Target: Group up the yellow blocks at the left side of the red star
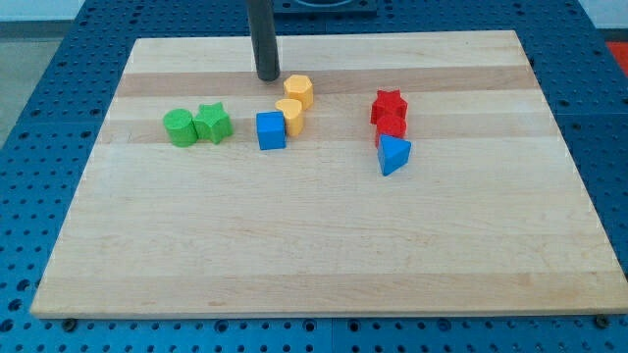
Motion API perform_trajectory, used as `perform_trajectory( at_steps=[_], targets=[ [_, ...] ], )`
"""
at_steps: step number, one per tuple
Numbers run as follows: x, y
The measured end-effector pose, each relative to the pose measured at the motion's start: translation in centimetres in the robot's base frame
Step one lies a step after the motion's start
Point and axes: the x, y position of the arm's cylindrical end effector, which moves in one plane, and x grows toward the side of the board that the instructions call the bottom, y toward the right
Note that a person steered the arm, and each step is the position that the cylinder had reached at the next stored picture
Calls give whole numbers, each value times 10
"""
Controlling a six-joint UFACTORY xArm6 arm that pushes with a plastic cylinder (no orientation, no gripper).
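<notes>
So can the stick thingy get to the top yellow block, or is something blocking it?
Probably yes. My tip sits just to the view's left of the upper yellow block, with bare board between them and no other block in the gap.

This looks like a robotics lab or test bench. A pale wooden board [324,235] lies on a blue metal table drilled with a regular grid of mounting holes [49,137], the kind used for fixing rigs. A straight dark rod [264,34] comes down to the board, and small bright plastic blocks sit just beside and below its tip [268,76].
</notes>
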Motion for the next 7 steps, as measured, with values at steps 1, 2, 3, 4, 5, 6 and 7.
perform_trajectory(
  at_steps=[1,2,3,4,5,6,7],
  targets=[
    [5,-16],
    [35,-19],
    [70,-19],
    [108,-19],
    [144,-19],
    [181,-19],
    [205,12]
  ],
)
